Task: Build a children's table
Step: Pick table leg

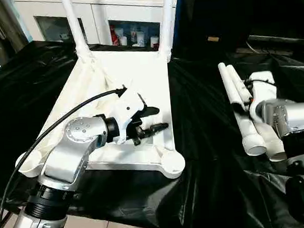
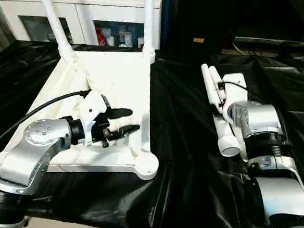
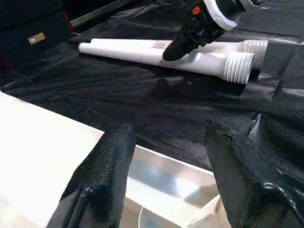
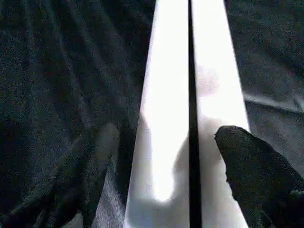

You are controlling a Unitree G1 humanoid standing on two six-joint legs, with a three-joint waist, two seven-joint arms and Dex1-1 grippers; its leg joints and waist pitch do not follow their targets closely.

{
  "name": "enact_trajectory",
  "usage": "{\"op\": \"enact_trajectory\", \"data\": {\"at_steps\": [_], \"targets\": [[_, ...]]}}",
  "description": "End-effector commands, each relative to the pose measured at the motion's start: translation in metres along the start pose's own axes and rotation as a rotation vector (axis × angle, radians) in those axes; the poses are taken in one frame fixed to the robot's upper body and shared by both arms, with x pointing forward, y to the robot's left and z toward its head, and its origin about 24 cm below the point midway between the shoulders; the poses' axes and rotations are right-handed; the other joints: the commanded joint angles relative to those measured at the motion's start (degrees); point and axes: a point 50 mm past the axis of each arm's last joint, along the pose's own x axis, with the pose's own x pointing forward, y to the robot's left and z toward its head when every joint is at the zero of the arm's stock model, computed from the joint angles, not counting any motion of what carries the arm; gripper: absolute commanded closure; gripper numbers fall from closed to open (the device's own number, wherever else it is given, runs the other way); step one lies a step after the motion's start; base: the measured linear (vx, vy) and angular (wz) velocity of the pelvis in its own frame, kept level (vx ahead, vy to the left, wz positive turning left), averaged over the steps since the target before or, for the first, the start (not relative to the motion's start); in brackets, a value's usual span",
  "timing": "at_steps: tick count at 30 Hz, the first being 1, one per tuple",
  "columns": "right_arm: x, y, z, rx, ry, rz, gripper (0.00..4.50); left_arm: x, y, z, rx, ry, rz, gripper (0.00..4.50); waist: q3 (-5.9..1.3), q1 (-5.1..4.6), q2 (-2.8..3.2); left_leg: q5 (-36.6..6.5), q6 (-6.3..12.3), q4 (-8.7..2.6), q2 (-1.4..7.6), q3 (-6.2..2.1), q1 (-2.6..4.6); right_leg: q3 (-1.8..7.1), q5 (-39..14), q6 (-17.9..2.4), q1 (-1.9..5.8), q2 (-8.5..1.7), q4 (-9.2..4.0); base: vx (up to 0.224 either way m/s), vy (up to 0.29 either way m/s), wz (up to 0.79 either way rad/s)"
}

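Observation:
The white tabletop lies upside down on the black cloth, its ribbed underside up. Two white legs stand upright in its far corner sockets. My left gripper hovers over the near right part of the underside, pointing right, open and holding nothing; its fingers frame the tabletop's edge. Two loose legs lie side by side on the cloth at the right. My right gripper is just above them, open, with one fingertip over the right-hand leg.
A white glass-door cabinet stands behind the work table. Black cloth covers the table between the tabletop and the loose legs. The near right corner socket sits close to the table's front edge.

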Motion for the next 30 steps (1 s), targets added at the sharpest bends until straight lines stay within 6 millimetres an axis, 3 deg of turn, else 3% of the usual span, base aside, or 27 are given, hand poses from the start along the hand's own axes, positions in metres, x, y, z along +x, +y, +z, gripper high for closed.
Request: {"op": "enact_trajectory", "data": {"at_steps": [1,5,8,10,14,16,20,30], "targets": [[0.0,0.003,0.004,0.022,0.014,0.027,0.38,0.0,-0.003,0.001,0.011,0.006,-0.01,1.43,-4.59,0.17,-0.2,-6.2,0.7,-3.07,-1.01,1.53,-0.64,0.89,-9.7,-11.4,4.48,-1.51,-3.46,0.0,0.0,0.0],[0.002,0.005,-0.002,0.04,0.054,0.045,0.0,0.0,-0.004,0.0,0.012,0.013,-0.012,0.99,-4.55,0.18,-0.28,-6.8,0.67,-3.03,-0.99,1.55,-0.61,0.88,-11.2,-11.3,4.37,-1.59,-3.54,0.0,0.0,0.0],[0.005,0.008,-0.007,0.073,0.094,0.084,0.0,-0.001,-0.005,-0.001,0.012,0.02,-0.021,0.98,-4.56,0.26,-0.36,-7.1,0.61,-3.03,-0.91,1.52,-0.58,0.88,-11.9,-11.0,4.32,-1.69,-3.48,0.0,0.0,0.0],[0.005,0.012,-0.009,0.091,0.11,0.115,0.0,-0.002,-0.007,0.0,0.009,0.021,-0.039,0.66,-4.5,0.19,-0.45,-7.4,0.6,-3.0,-0.94,1.57,-0.59,0.89,-12.6,-10.8,4.21,-1.63,-3.63,0.0,0.0,0.0],[0.006,0.013,-0.011,0.076,0.125,0.121,0.0,-0.002,-0.01,-0.001,0.009,0.031,-0.063,0.49,-4.44,0.25,-0.53,-7.4,0.31,-3.02,-0.93,1.54,-0.67,0.86,-14.2,-10.3,4.18,-1.71,-3.69,0.0,0.0,0.0],[0.006,0.013,-0.012,0.075,0.128,0.123,0.28,-0.002,-0.01,-0.001,0.011,0.031,-0.063,0.16,-4.44,0.27,-0.5,-7.3,0.2,-3.01,-0.95,1.54,-0.67,0.86,-14.4,-10.1,4.13,-1.68,-3.69,0.0,0.0,0.0],[0.008,0.014,-0.016,0.071,0.144,0.128,0.6,-0.002,-0.009,-0.001,0.015,0.033,-0.057,0.01,-4.54,0.25,-0.55,-7.0,0.11,-2.96,-0.99,1.53,-0.75,0.83,-14.1,-10.1,4.18,-1.67,-3.62,0.0,0.0,0.0],[0.013,0.019,-0.025,0.098,0.192,0.161,1.43,-0.002,-0.006,0.0,0.022,0.036,-0.044,0.0,-4.53,0.27,-0.61,-7.4,0.29,-2.96,-0.91,1.51,-0.69,0.78,-14.9,-10.0,4.04,-1.74,-3.7,0.0,0.0,0.0]]}}
